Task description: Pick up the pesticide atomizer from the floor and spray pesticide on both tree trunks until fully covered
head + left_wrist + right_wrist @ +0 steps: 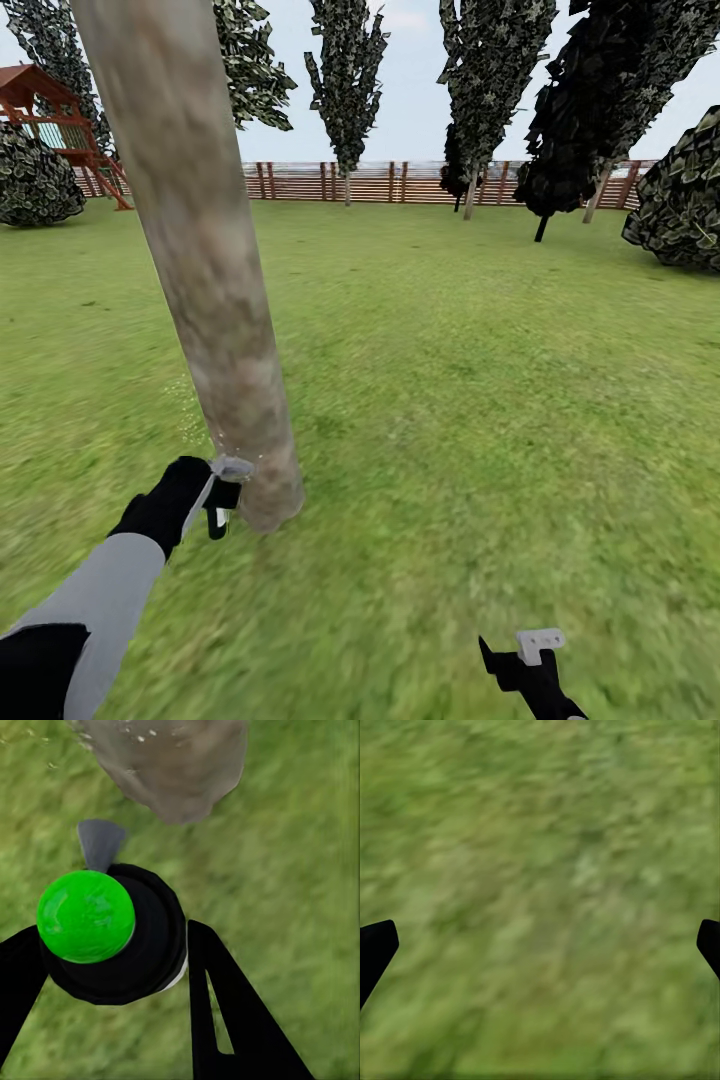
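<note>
Grass lawn (480, 400), left tool (215, 495) gripping atomizer (112, 934) beside trunk (200, 250)

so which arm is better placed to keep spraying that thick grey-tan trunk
Left. The left gripper is shut on the black atomizer with the green round cap, beside the thick grey-tan tree trunk. The right gripper is open over grass.

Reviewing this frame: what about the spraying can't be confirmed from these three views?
- Tree trunk: its far side faces away from the head view and its top is cut off by the edge, so full coverage is unknown.
- Atomizer: the left wrist view looks down on its green cap; the body below is hidden.
- Second tree: cannot be identified among the distant trees.
- Right gripper: its fingertips sit at the frame edges over blurred grass.
</note>
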`<state>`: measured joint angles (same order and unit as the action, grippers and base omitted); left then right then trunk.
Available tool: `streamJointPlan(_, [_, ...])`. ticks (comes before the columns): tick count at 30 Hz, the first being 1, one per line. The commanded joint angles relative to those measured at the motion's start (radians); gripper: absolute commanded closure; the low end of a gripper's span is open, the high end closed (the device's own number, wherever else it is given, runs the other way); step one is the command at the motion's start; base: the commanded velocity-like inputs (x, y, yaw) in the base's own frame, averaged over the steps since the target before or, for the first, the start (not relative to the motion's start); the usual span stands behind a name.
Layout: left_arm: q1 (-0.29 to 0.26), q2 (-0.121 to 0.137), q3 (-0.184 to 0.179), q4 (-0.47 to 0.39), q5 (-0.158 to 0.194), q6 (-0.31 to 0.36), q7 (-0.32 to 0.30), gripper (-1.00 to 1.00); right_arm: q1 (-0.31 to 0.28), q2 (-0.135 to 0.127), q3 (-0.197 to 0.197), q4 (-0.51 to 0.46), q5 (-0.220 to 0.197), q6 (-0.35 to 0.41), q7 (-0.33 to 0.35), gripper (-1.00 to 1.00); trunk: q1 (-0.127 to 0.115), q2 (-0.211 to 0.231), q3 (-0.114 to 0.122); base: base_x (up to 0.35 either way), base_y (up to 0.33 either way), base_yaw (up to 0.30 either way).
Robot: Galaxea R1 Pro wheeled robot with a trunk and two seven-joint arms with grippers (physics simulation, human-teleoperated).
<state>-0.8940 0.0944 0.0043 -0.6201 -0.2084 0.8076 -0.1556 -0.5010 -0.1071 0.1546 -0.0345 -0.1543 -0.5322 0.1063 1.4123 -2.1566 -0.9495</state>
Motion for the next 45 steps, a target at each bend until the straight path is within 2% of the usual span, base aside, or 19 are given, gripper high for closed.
streamJointPlan(1, [0.001, 0.015, 0.000, -0.001, -0.006, 0.004, -0.016, 1.00, -0.001, 0.000, 0.006, 0.001, -0.011, -0.003, 0.006, -1.00, 0.000, 0.000, -0.001, 0.000, 0.000, 0.000])
streamJointPlan(2, [0.008, 0.028, -0.001, -0.001, -0.009, 0.003, -0.020, 1.00, -0.001, 0.000, 0.006, 0.001, -0.011, -0.003, 0.006, -1.00, 0.000, 0.000, -0.001, 0.000, 0.000, 0.000])
streamJointPlan(4, [0.009, 0.032, 0.001, -0.001, -0.008, 0.004, -0.021, 1.00, -0.001, 0.000, 0.006, 0.001, -0.011, -0.002, 0.006, -1.00, 0.000, 0.000, -0.001, 0.000, 0.000, 0.000])
streamJointPlan(12, [0.008, 0.019, 0.000, -0.002, -0.003, 0.004, -0.021, 1.00, -0.001, 0.000, 0.006, 0.001, -0.011, -0.002, 0.006, -1.00, 0.000, 0.000, -0.001, 0.210, 0.000, 0.000])
streamJointPlan(16, [-0.001, 0.025, 0.003, -0.007, -0.002, 0.004, -0.021, 1.00, -0.001, 0.000, 0.006, 0.001, -0.011, -0.002, 0.006, -1.00, 0.000, 0.000, -0.001, 0.018, 0.000, 0.169])
streamJointPlan(19, [-0.006, 0.030, 0.005, -0.046, -0.002, 0.006, -0.021, 1.00, -0.001, 0.000, 0.006, 0.001, -0.011, -0.002, 0.006, -1.00, 0.000, 0.000, -0.001, 0.001, 0.000, 0.079])
streamJointPlan(22, [-0.006, 0.030, 0.005, -0.113, -0.001, 0.095, -0.022, 1.00, -0.001, 0.000, 0.007, 0.001, -0.011, -0.002, 0.006, -1.00, 0.000, 0.000, -0.001, 0.000, 0.000, 0.009])
streamJointPlan(25, [-0.005, 0.029, 0.005, -0.141, 0.000, 0.111, -0.022, 1.00, -0.001, 0.000, 0.007, 0.001, -0.010, -0.002, 0.006, -1.00, 0.000, 0.000, -0.001, 0.000, -0.019, 0.001])
streamJointPlan(37, [0.000, 0.019, 0.005, -0.147, 0.001, 0.114, -0.026, 1.00, -0.001, 0.000, 0.008, 0.001, -0.010, -0.002, 0.006, -1.00, 0.000, 0.000, -0.001, 0.000, -0.252, 0.000])
streamJointPlan(45, [-0.002, 0.029, 0.006, -0.147, 0.000, 0.113, -0.035, 1.00, -0.001, 0.000, 0.007, 0.001, -0.010, -0.002, 0.006, -1.00, 0.000, 0.000, -0.001, 0.000, -0.273, 0.001])
